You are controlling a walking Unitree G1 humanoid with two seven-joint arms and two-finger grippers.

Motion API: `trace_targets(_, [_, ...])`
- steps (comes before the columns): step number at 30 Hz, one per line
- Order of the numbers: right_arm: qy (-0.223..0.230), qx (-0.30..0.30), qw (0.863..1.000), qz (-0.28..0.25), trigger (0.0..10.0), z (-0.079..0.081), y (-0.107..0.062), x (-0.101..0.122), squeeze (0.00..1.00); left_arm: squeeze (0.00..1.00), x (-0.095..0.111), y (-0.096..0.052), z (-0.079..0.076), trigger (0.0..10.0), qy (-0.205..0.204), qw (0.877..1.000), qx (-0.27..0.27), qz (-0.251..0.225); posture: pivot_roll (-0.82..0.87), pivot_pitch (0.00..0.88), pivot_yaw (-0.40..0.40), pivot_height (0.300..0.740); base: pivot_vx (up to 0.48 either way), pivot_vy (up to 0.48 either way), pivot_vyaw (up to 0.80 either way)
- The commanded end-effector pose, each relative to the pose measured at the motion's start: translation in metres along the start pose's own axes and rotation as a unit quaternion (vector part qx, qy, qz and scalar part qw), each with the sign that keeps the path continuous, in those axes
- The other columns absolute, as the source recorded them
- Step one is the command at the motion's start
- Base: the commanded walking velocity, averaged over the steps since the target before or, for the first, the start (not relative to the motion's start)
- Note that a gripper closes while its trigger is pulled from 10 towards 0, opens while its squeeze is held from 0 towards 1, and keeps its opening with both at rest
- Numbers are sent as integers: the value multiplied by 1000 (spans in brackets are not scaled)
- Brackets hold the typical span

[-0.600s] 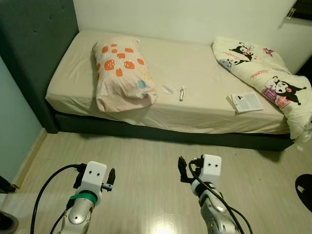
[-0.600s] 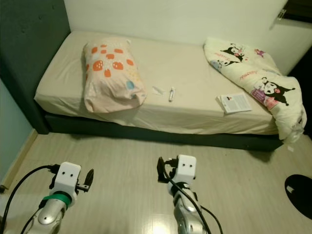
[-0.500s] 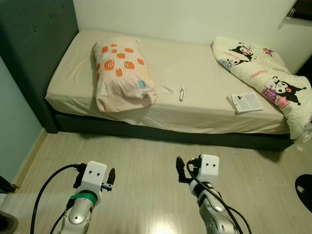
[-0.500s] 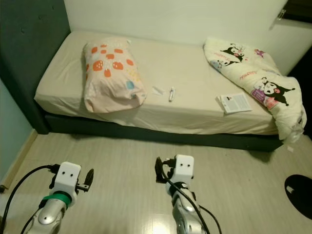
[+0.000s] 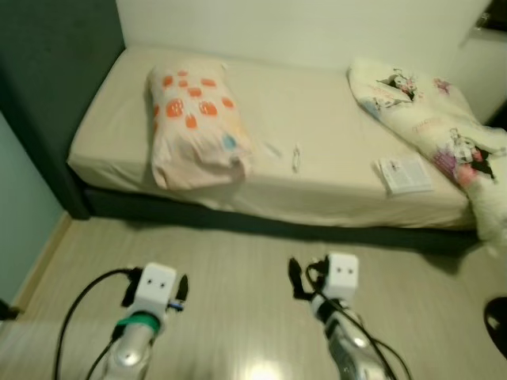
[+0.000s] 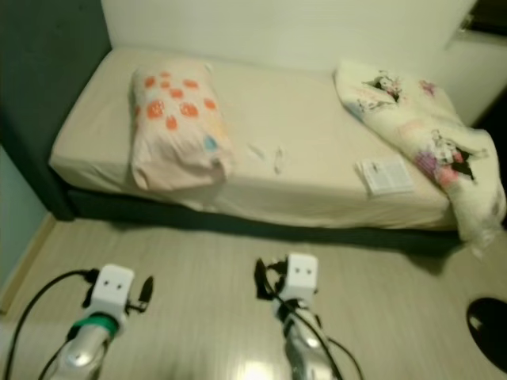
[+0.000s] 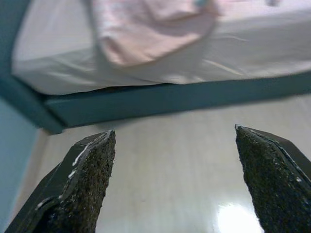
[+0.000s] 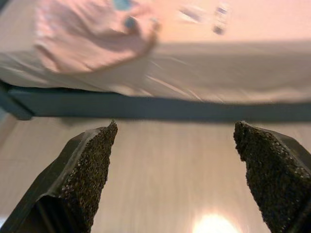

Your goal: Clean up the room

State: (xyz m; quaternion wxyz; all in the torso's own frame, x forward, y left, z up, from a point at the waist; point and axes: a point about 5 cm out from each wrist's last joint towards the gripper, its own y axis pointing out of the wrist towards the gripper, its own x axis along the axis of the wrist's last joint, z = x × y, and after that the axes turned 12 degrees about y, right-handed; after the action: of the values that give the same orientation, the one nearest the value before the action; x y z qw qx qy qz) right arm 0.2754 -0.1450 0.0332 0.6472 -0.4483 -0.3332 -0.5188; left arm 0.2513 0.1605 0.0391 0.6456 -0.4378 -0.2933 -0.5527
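A bed (image 5: 325, 103) with a cream sheet stands ahead across the floor. On it lie a pillow (image 5: 194, 127) with orange prints, a small white scrap (image 5: 272, 149), a slim tube-like item (image 5: 296, 157), a booklet (image 5: 405, 174) and a crumpled cartoon-print blanket (image 5: 432, 119) at the right end. My left gripper (image 5: 181, 289) and right gripper (image 5: 293, 277) hover high over the floor, well short of the bed. Both stand open and hold nothing, as seen in the left wrist view (image 7: 175, 179) and the right wrist view (image 8: 177, 174).
A dark headboard (image 5: 55, 71) rises at the bed's left end, with a teal wall (image 5: 20, 214) beside it. The dark bed base (image 5: 238, 222) runs along the pale wood floor (image 5: 238, 261). A black round object (image 5: 499, 317) lies at the far right.
The whole picture has shifted slightly and turned blurry, so the camera is moving. The right gripper drifted a little leftward; both grippers stay open.
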Motion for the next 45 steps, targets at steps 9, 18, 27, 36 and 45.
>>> trace_targets(9, [6, 5, 1000, 15, 10000, 6, -1, -7, 0, 0, -11, -4, 3, 10000, 9, 1000, 7, 19, 129, 0, -35, 740, 430, 0, 0])
trace_targets(18, [6, 2, 1000, 19, 10000, 4, -2, -9, 0, 0, -12, -5, 0, 10000, 9, 1000, 5, 20, 126, 5, -36, 740, 416, 0, 0])
trace_targets(27, [6, -3, 1000, 20, 10000, 3, -2, -8, 0, 0, -12, -4, -2, 10000, 8, 1000, 2, 22, 119, 8, -36, 740, 411, 0, 0])
trace_targets(36, [4, -6, 1000, 21, 10000, 3, -2, -9, 0, 0, -12, -3, -2, 10000, 7, 1000, 2, 21, 119, 8, -37, 740, 409, 0, 0])
trace_targets(45, [14, -18, 999, 28, 10000, -1, -2, -11, 0, 0, -12, -4, -2, 10000, 8, 1000, 1, 21, 119, 9, -34, 740, 410, 0, -446])
